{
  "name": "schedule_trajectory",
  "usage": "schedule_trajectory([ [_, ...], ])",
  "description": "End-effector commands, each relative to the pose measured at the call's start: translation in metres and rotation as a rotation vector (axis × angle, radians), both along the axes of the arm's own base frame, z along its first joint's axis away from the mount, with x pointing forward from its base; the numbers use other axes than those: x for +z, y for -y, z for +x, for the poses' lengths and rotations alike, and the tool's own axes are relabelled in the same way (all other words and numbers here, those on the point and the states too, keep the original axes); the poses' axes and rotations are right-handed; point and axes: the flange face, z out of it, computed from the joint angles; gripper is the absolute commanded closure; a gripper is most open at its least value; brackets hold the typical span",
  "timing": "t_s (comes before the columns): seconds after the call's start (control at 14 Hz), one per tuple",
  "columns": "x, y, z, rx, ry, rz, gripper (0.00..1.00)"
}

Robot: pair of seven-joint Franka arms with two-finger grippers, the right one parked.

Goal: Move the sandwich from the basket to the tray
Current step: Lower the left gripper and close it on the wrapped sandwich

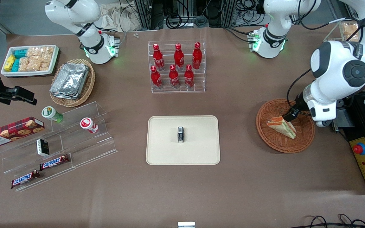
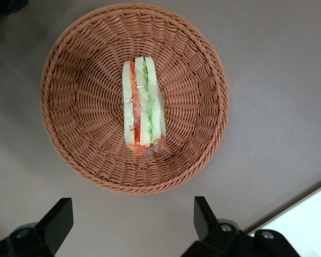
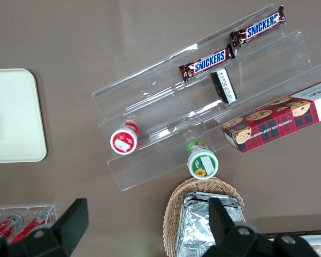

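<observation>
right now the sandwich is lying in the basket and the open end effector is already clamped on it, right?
Not clamped. The left wrist view shows the open end effector hovering above the basket, clear of the sandwich, which does lie in the basket.

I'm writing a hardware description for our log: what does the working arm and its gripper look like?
The left arm has glossy white rounded shells, dark grey round joint caps and black cables along it; its base glows green. The gripper, above the basket, has two black, wedge-shaped fingers.
</observation>
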Motion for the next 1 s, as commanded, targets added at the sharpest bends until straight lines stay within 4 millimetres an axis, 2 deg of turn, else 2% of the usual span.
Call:
schedule_trajectory([
  [0.0,-0.031,-0.007,-0.015,-0.056,0.04,0.054,0.0],
  [0.07,-0.041,-0.009,-0.015,-0.059,0.023,0.059,0.0],
  [0.29,-0.054,-0.014,-0.018,-0.057,0.024,0.06,0.0],
  [0.5,-0.09,-0.016,-0.019,-0.053,0.017,0.049,0.0],
  [0.93,-0.126,-0.023,-0.015,-0.057,0.027,0.05,0.0],
])
